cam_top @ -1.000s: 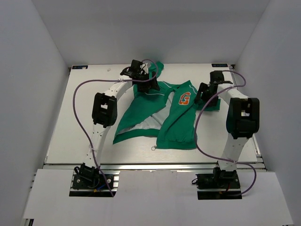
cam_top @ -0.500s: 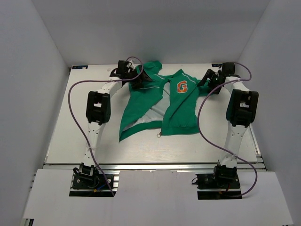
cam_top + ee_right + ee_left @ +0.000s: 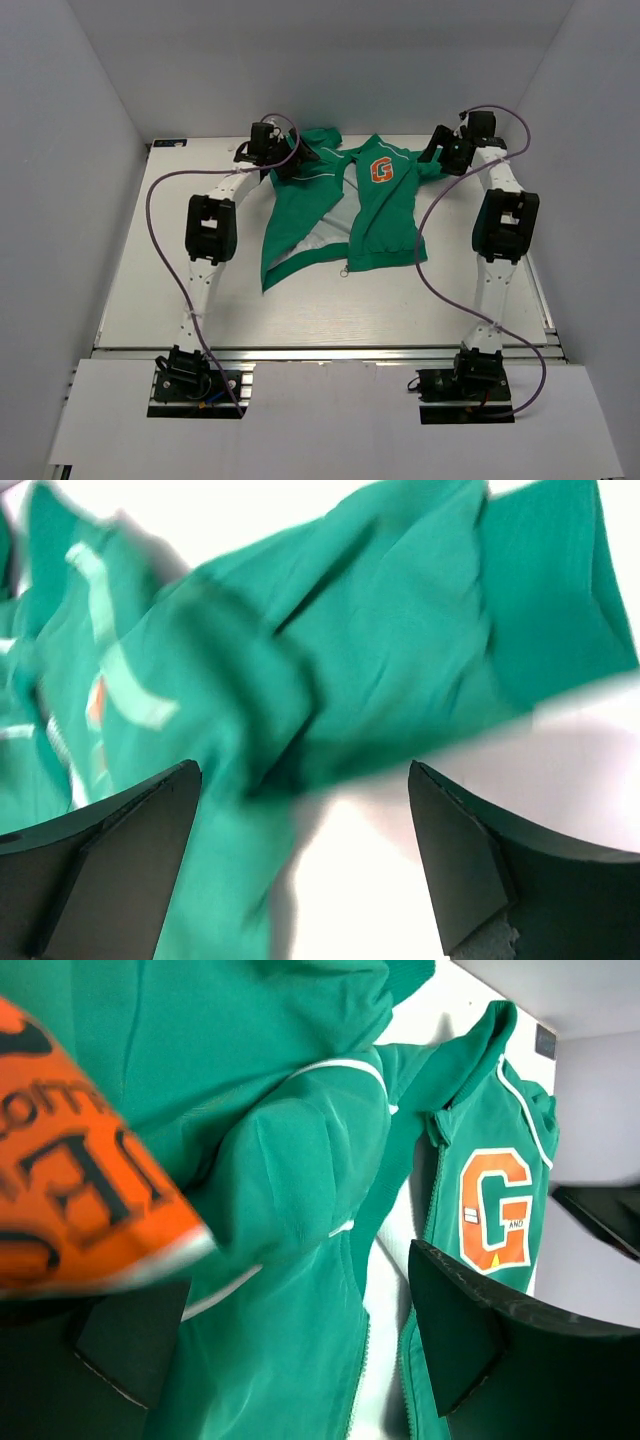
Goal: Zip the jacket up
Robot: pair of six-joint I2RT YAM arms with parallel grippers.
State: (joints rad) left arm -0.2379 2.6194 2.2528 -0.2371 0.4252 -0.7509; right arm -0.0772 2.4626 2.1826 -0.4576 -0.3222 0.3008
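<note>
On table [image 3: 150, 290], one unzipped jacket [image 3: 385, 225], one left gripper [image 3: 289, 167], one right gripper [image 3: 433, 163]

Left gripper [image 3: 300, 1270], right gripper [image 3: 303, 770] — both agape

A large orange "G" edged in white stands on the chest badge [image 3: 494, 1205] of the jacket [image 3: 385, 215], beyond the right finger of the left hand [image 3: 300, 1275]. Tiny print beside it reads "AND". Just above that hand's left finger, the orange sleeve patch [image 3: 70, 1210] bears dark lettering too blurred to read.

A robot lab cell: white table [image 3: 400, 310] boxed by plain grey walls [image 3: 60, 200].
</note>
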